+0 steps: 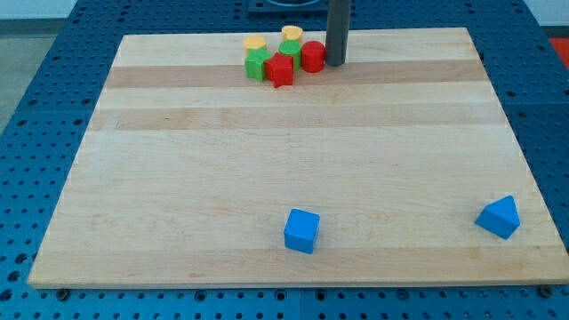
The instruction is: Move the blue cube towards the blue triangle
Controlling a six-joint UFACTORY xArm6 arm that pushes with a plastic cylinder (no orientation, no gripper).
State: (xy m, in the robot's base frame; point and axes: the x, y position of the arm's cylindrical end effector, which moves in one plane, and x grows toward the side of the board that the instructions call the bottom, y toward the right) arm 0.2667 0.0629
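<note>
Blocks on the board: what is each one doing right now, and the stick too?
blue cube: lying alone near the view's bottom, untouched.
blue triangle: lying alone at the view's bottom right, apart from the cube.
red, green and yellow blocks: bunched together at the view's top.
my tip: resting on the board beside the red round block, far from both blue blocks.

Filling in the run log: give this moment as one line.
my tip: view's top, right of red cylinder | blue cube: bottom centre, untouched | blue triangle: bottom right
</note>
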